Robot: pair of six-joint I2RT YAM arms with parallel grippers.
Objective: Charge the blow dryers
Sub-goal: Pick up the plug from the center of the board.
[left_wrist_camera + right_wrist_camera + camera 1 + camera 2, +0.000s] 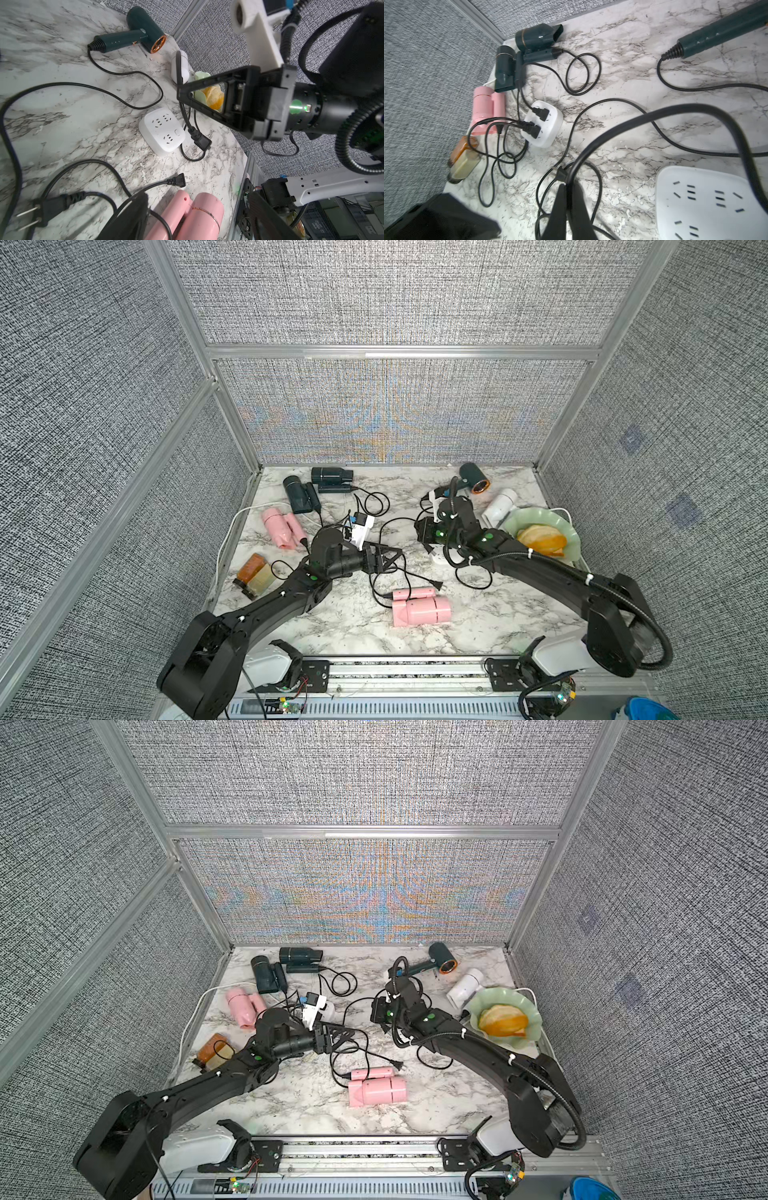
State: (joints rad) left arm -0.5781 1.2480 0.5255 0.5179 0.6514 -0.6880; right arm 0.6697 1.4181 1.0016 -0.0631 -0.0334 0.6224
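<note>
- Enclosure: grey woven panels (395, 294) set in an aluminium frame (399, 352) close off the desk on three sides.
- Desk (353, 630): white top with grey marble veining, strewn with loops of black cable.
- Far left corner: rear teal dryer (331, 475) and second teal dryer (300, 494) lie side by side. The left pink dryer (282, 529) lies just in front of them.
- Left edge: amber bottle (251, 574) lying on its side.
- Left power strip (544, 124): three black plugs seated in it.
- Front centre: front pink dryer (422, 608) lies flat, with a loose plug (436, 584) on the desk just beside it.
- Far right: green copper-ringed dryer (473, 477). The white dryer (500, 506) lies beside a pale green dish (540, 512) holding orange slices.
- Right power strip (162, 131): flat, socket face up.
- Right tool (180, 91): jaws closed on a black cord (184, 116), whose plug (200, 141) sits just beside that strip.
- Left tool (395, 559): jaws apart, above the cables near the desk centre.
</note>
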